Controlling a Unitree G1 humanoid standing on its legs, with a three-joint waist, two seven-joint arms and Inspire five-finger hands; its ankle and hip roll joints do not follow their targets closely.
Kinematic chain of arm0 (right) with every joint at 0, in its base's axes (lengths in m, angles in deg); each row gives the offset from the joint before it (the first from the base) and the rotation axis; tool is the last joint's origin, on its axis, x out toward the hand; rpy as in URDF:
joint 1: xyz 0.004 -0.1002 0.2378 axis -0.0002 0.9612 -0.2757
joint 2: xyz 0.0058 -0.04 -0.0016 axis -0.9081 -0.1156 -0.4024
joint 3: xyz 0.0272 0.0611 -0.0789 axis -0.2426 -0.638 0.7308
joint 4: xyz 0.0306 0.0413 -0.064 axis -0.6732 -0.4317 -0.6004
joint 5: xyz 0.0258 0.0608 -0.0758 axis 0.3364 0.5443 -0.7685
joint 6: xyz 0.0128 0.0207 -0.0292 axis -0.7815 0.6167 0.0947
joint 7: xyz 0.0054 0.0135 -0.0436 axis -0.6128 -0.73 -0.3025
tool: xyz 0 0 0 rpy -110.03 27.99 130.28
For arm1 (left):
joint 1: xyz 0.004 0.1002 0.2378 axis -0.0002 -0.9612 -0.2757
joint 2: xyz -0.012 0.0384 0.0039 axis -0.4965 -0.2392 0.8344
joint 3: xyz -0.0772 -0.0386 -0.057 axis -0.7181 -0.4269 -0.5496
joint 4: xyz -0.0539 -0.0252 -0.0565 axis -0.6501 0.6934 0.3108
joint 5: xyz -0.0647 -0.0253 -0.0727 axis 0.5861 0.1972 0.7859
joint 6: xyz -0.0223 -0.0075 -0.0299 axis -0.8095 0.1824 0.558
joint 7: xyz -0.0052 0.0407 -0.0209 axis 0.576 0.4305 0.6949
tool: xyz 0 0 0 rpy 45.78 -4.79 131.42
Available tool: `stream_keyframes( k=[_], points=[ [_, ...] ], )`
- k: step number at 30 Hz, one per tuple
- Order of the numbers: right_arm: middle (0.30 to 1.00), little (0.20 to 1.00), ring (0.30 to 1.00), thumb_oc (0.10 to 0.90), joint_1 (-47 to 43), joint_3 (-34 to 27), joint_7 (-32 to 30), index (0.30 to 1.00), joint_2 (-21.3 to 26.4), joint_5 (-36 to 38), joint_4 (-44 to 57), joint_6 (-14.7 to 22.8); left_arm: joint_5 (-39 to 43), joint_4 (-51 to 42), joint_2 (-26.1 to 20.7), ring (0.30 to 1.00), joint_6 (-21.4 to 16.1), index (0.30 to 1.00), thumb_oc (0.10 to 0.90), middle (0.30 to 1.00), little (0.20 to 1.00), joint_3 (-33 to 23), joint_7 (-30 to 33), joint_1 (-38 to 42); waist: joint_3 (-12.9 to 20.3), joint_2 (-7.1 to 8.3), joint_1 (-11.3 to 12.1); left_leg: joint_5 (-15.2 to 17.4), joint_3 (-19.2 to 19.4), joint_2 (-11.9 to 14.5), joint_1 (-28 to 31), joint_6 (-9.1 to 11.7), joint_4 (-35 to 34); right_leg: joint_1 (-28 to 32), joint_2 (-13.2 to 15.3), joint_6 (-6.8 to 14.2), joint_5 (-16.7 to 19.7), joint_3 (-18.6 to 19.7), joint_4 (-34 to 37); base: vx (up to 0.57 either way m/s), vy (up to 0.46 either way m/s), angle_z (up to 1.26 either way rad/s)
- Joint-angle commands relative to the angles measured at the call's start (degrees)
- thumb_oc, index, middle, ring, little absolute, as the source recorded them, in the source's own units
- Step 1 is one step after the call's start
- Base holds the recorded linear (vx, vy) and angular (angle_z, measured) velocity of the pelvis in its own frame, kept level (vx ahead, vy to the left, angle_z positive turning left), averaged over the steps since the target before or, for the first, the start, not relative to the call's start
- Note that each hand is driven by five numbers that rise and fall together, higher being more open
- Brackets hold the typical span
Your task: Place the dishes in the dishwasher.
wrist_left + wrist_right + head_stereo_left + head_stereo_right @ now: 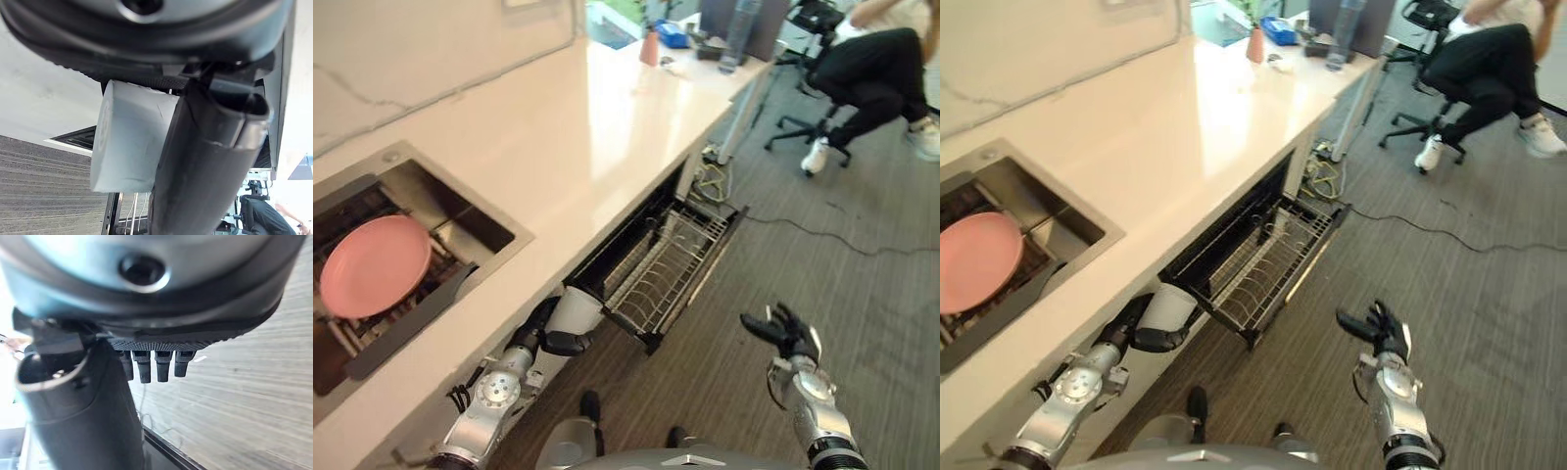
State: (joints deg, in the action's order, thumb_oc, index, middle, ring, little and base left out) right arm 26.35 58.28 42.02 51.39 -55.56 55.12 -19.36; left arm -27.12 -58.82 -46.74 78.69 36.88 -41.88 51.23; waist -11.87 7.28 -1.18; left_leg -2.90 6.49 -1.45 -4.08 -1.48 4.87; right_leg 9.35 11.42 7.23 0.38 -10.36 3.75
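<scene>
Right now my left hand [566, 343] grips a white cup [576, 311] beside the pulled-out dishwasher rack [668, 269]; right hand [783, 331] hangs open; pink plate [374, 264] sits in the sink [460, 217]

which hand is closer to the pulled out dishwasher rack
Left. The left hand, curled round a white cup, sits right beside the rack's near corner under the counter edge. The right hand hangs open over the floor, clear of the rack on its other side.

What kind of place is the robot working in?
Probably an office kitchenette: a long countertop with a sink holding a pink plate, a pulled-out dishwasher rack, and a person on an office chair.
</scene>
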Motion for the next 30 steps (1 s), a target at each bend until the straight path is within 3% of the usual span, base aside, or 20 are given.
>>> stream_keyframes(
  k=[1,5,7,14,25,30],
  points=[
    [0.900,0.900,0.900,0.800,-2.11,0.21,0.99,0.900,5.92,2.37,6.44,6.74,-1.66,-7.39,0.31,0.300,-9.65,0.300,0.400,0.300,0.300,-1.28,2.40,15.06,4.62,-6.67,-0.52,5.71,-0.64,5.30,13.35,3.96,-9.87,-2.49,-3.66,2.62,0.53,-0.22,-0.78,0.06,0.037,-0.45],
    [0.900,0.900,0.900,0.800,-1.21,1.70,3.11,0.900,5.45,3.89,11.53,7.06,-1.73,-8.06,0.40,0.300,-9.88,0.300,0.400,0.300,0.300,-0.71,2.46,16.17,4.80,-6.75,-1.17,6.07,0.13,5.23,14.12,3.80,-9.87,-2.26,-3.72,2.66,0.82,0.59,-0.35,0.02,0.010,-0.34],
    [0.900,0.900,0.900,0.800,0.59,6.38,9.05,0.900,4.16,10.96,21.29,7.23,-1.91,-9.01,0.99,0.300,-10.12,0.300,0.400,0.300,0.300,0.57,2.59,18.38,5.04,-6.77,-2.04,6.31,1.00,5.20,14.82,3.87,-9.87,-2.02,-3.83,2.64,1.27,1.12,0.42,0.03,-0.007,-0.20],
    [0.900,0.900,0.900,0.800,2.70,14.00,16.28,0.900,4.08,22.45,30.48,5.55,-2.70,-9.59,2.19,0.300,-10.36,0.300,0.400,0.300,0.300,2.98,2.91,21.43,5.42,-6.75,-2.60,6.11,1.20,5.35,14.76,4.28,-9.87,-1.75,-3.82,2.64,1.30,0.58,1.06,0.01,-0.018,-0.09],
    [0.900,0.900,0.900,0.800,-0.08,18.43,17.79,0.900,3.03,31.63,33.05,5.51,-2.70,-8.17,3.79,0.300,-10.19,0.300,0.400,0.300,0.300,5.61,3.73,23.20,5.81,-7.12,-2.09,5.57,0.47,5.64,14.09,4.81,-9.87,-1.68,-4.08,2.48,0.93,-0.54,1.25,0.00,-0.022,0.06],
    [0.900,0.900,0.900,0.800,-3.67,22.21,16.96,0.900,1.58,37.56,34.38,6.36,-7.08,-6.30,4.52,0.300,-9.39,0.300,0.400,0.300,0.300,8.52,6.43,25.36,5.92,-7.35,-1.33,4.98,-0.55,5.81,13.21,5.17,-9.87,-1.80,-4.39,2.17,0.60,-1.41,1.25,0.00,-0.028,0.11]
  ],
)
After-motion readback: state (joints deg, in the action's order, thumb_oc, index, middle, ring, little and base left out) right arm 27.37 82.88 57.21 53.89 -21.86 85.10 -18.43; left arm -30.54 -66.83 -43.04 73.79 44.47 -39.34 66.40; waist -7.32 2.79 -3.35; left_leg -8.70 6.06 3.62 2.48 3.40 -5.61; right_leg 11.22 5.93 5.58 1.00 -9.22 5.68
